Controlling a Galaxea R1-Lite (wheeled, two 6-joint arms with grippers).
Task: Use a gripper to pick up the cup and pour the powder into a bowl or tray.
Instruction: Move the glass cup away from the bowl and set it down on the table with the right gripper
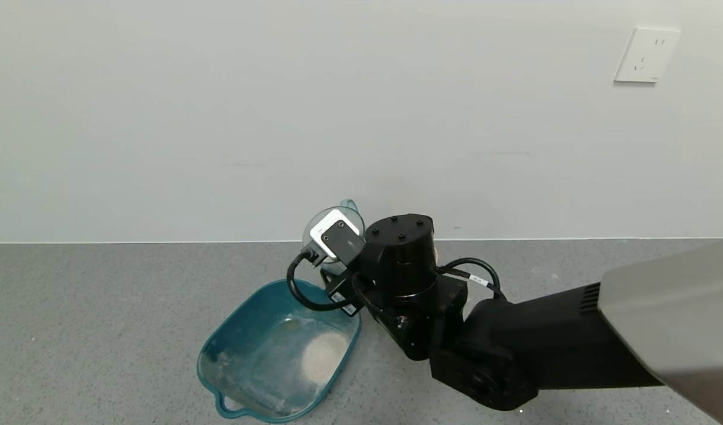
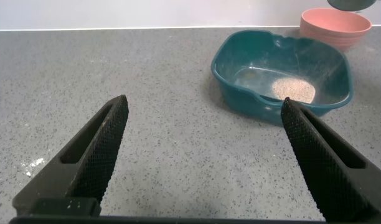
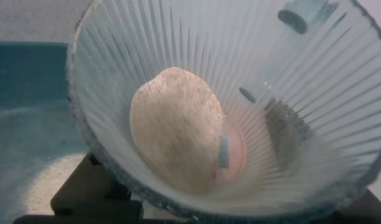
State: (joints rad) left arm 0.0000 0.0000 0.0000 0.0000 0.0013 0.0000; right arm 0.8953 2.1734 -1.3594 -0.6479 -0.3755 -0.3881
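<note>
My right gripper is shut on the ribbed pale blue-green cup and holds it tilted above the far end of the teal tray. In the right wrist view the cup fills the picture, and a heap of beige powder lies down inside it. One dark finger pad shows through the cup wall. A round heap of powder lies in the tray, also in the left wrist view. My left gripper is open and empty, well above the grey table, apart from the tray.
A pink bowl stands behind the tray, near the wall. The tray's loop handle points to the front. A white socket is on the wall at upper right. The grey speckled table stretches to the left.
</note>
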